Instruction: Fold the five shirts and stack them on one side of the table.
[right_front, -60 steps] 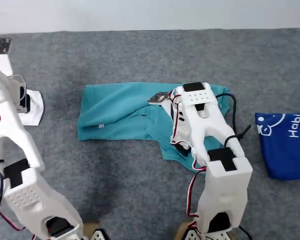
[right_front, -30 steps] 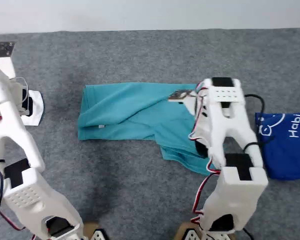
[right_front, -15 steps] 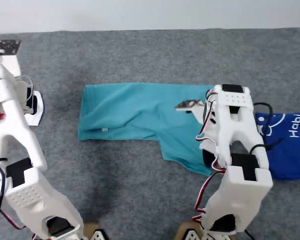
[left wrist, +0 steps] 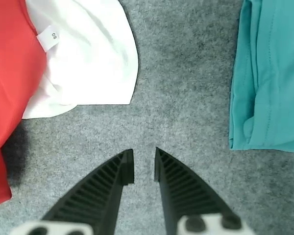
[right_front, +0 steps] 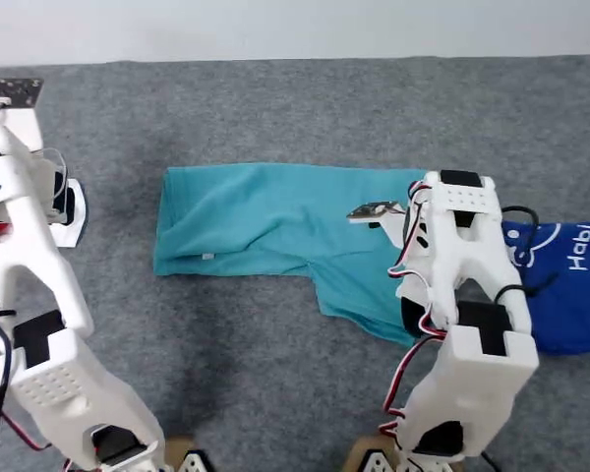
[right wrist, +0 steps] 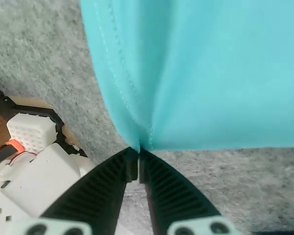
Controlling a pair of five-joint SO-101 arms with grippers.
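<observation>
Since its jaws are pressed together on a stitched edge of the teal shirt, the right gripper is entered as pinching cloth. The hold is at the shirt's right side, probably to draw the garment out flat before any fold is made.

- Teal shirt: middle of the table, spread left to right on the grey mat. A lower flap hangs toward the near side by the right arm. Not yet folded to a stackable shape, by the look of it.
- Left gripper: fingers slightly spread, nothing between them. It hangs over bare mat between the white shirt and the teal shirt's left edge, clear of both. This looks like a waiting post, close enough to take that left edge when needed.
- White shirt and red shirt: far left, overlapping each other. That suggests the left side is the place for shirts still to be folded.
- Blue shirt: right edge of the table, just beside the right arm, apparently already folded.

Change over two seconds: the right arm has travelled right, from above the teal shirt's middle to its right end. The bunched diagonal fold across the centre has been pulled out, and the shirt now lies longer and smoother. The left arm has shifted only slightly.
</observation>
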